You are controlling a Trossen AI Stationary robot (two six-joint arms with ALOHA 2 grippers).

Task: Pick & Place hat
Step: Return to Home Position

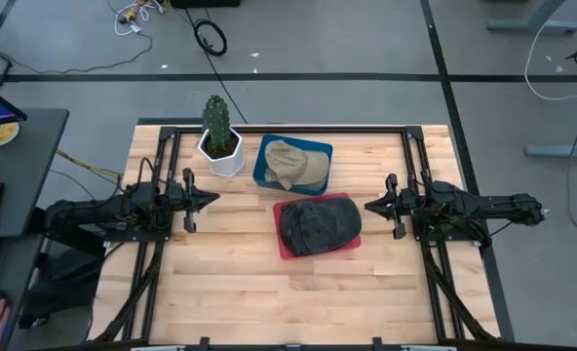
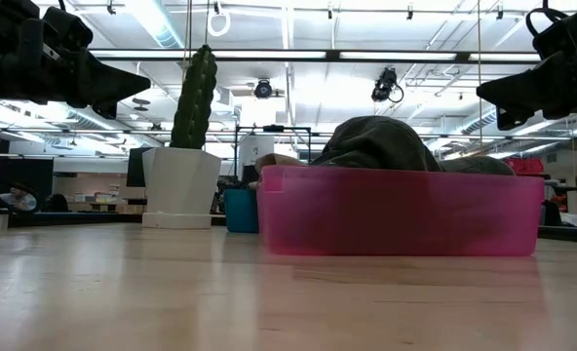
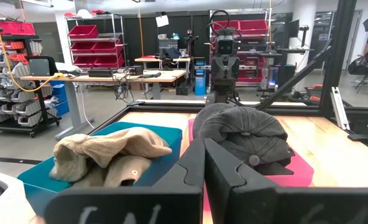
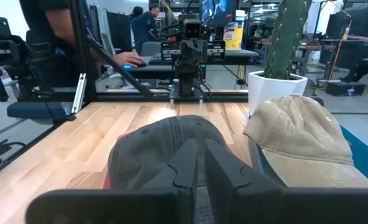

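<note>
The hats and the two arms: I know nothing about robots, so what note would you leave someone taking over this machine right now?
Left end effector: shut, empty, raised over the table's left side, pointing inward.
Right end effector: shut, empty, raised over the right side, facing it.
Black cap: lying in the red bin, mid-table.
Tan cap: in the blue bin, beside the potted cactus.
Done: both caps are in bins.
Left: seemingly nothing but parking the arms.
</note>
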